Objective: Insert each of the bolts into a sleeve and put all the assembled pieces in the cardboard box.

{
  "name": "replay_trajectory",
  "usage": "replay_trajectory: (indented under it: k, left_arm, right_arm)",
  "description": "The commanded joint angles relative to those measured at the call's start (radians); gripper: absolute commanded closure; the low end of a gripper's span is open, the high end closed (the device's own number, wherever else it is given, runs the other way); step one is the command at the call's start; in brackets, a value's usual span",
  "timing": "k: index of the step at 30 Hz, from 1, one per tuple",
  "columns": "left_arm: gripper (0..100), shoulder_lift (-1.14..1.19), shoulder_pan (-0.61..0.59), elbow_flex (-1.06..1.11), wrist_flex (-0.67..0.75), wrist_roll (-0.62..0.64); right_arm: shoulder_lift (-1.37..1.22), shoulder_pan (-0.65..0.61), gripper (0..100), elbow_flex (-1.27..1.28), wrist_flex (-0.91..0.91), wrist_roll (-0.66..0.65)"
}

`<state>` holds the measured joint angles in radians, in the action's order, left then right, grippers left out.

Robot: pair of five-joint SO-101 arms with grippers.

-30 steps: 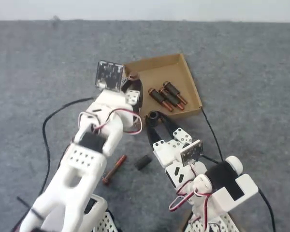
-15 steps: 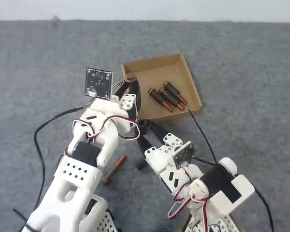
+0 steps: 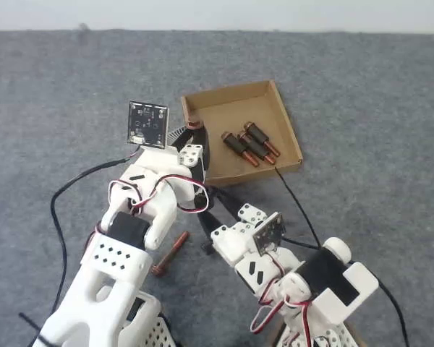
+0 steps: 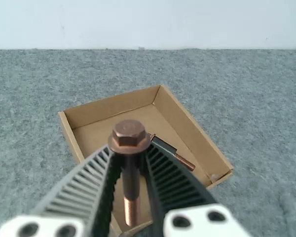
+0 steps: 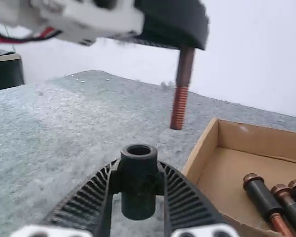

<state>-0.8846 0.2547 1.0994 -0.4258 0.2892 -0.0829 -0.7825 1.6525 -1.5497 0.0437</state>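
Observation:
My left gripper [image 3: 195, 137] hangs over the left edge of the cardboard box [image 3: 287, 126], shut on a copper bolt [image 4: 129, 163] that points thread-down with its hex head up. Just in front of it and lower, my right gripper [image 3: 212, 196] is shut on a black sleeve [image 5: 138, 185] held upright with its hole facing up. In the right wrist view the bolt [image 5: 180, 94] hangs a little beyond and above the sleeve, not inside it. Three assembled pieces [image 3: 249, 147] lie in the box. A loose bolt [image 3: 171, 253] lies on the carpet.
Another black sleeve [image 3: 207, 248] lies on the carpet beside the loose bolt, partly covered by the right arm. Grey carpet surrounds the box on all sides. Black cables trail from both arms.
The right gripper has carried its sleeve left and nearer, in under the left gripper. The left arm drew back slightly with its bolt, then held still.

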Motion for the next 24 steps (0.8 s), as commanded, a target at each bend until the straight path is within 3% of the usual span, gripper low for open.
replay_trajectory:
  k: [1,24]
  left_arm:
    - [97,0.020,-0.008,-0.074,0.037,0.011]
    - [97,0.086,0.011,-0.071,-0.002,0.015]
  right_arm:
    - [-0.001,-0.010,98.8,0.021,0.004,0.012]
    - [-0.001,-0.012,98.8,0.021,0.004,0.009]
